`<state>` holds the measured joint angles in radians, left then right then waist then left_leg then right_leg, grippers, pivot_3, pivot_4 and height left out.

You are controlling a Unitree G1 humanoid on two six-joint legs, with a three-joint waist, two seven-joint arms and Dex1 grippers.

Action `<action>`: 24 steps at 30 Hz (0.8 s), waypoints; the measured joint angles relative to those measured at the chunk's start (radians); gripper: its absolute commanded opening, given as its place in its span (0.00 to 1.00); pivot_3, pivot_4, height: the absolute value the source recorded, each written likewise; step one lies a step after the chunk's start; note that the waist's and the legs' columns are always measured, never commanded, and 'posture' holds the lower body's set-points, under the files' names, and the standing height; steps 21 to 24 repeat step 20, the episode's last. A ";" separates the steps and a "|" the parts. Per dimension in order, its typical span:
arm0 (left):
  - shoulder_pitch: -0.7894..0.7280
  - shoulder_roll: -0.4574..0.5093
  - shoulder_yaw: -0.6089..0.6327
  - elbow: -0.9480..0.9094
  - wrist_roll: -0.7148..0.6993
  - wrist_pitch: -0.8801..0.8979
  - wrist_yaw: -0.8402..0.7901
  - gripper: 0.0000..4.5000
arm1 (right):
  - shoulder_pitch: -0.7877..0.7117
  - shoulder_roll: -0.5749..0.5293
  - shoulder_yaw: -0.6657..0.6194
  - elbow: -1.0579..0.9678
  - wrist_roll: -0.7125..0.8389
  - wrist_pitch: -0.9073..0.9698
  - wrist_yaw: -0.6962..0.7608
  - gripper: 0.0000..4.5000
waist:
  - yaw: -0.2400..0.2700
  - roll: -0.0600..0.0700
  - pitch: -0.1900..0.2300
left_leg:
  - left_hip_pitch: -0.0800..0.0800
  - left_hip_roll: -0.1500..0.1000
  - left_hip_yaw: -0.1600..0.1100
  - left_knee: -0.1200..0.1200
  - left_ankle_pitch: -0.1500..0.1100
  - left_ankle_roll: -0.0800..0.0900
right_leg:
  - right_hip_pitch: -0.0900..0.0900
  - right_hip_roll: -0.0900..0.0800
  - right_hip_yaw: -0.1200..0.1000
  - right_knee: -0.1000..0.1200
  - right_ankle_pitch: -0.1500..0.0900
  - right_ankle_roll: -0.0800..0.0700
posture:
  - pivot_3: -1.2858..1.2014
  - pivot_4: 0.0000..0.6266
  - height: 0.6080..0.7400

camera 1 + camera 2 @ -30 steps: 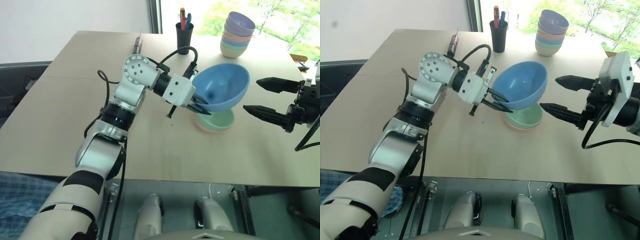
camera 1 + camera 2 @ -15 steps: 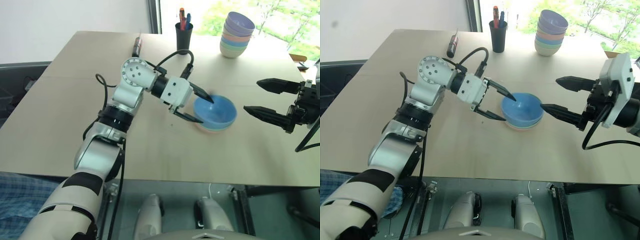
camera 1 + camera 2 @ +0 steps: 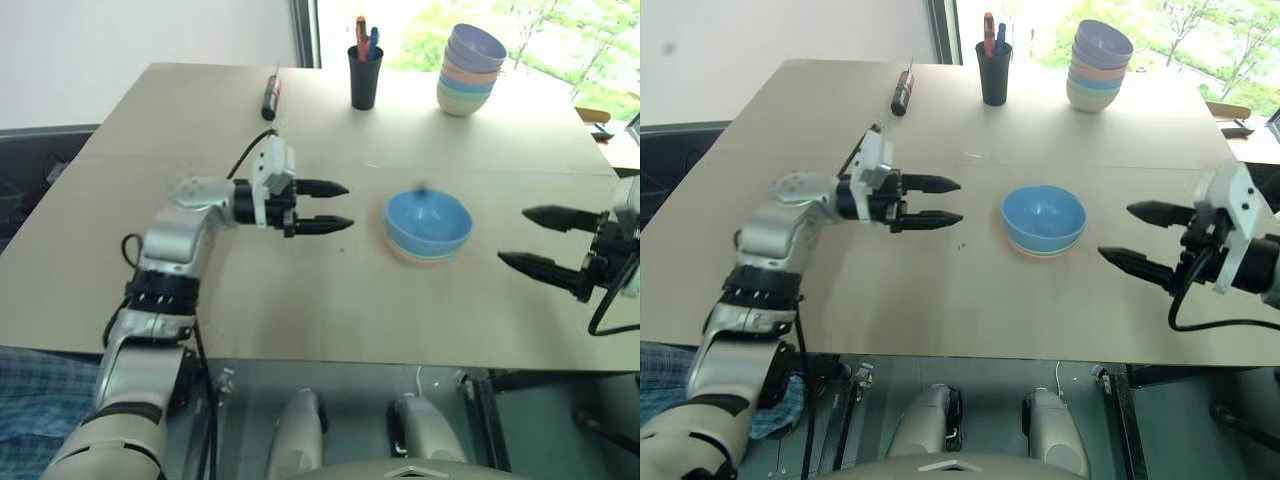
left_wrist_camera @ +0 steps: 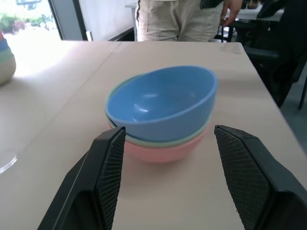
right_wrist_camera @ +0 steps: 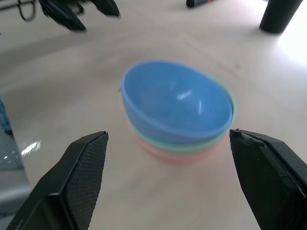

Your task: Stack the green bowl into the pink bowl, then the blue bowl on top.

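Note:
The blue bowl [image 3: 429,219] sits nested in the green bowl [image 4: 165,142], which sits in the pink bowl [image 4: 160,153], one stack on the wooden table [image 3: 300,300] a little right of centre. The green and pink bowls show as thin rims below the blue one. My left gripper [image 3: 335,206] hovers open to the left of the stack, fingers pointing at it, holding nothing. My right gripper [image 3: 537,238] is open at the table's right, apart from the stack, also holding nothing.
A tall stack of pastel bowls [image 3: 472,70] stands at the far right of the table. A black pen cup [image 3: 366,68] with pens stands at the far middle, and a dark marker [image 3: 270,95] lies to its left. A person [image 4: 180,19] stands beyond the table.
My left gripper let go of the blue bowl onto the stack, opened, and drew back to the left. My right gripper sank a little and shifted right.

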<state>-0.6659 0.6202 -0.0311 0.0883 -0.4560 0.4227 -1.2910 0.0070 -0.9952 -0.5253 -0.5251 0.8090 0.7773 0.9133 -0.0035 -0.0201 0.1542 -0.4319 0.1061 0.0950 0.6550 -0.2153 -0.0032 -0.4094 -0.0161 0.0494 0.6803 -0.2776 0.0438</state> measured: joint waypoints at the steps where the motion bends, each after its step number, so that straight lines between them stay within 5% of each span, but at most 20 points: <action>1: 0.037 0.005 0.023 -0.042 -0.015 0.029 0.030 0.69 | 0.024 0.000 -0.014 0.004 -0.015 -0.011 0.011 0.95 | -0.001 0.000 0.000 | 0.000 0.000 0.000 0.000 0.000 0.000 | 0.000 0.000 0.000 0.000 0.000 0.000 | 0.52 0.24 1.00; 13: 0.387 0.035 0.174 -0.293 -0.081 0.049 0.187 0.69 | 0.176 0.004 -0.059 0.072 -0.125 -0.128 0.123 0.95 | -0.004 0.000 0.000 | 0.002 0.000 -0.002 0.001 0.000 0.000 | 0.002 0.000 -0.002 0.000 0.000 0.000 | 0.52 0.24 1.00; 24: 0.406 0.036 0.179 -0.302 -0.057 -0.038 0.209 0.69 | 0.181 0.005 -0.028 0.114 -0.186 -0.183 0.149 0.95 | -0.002 0.000 0.000 | 0.002 0.000 -0.002 0.001 0.000 0.000 | 0.002 0.000 -0.002 0.000 0.000 0.000 | 0.52 0.24 1.00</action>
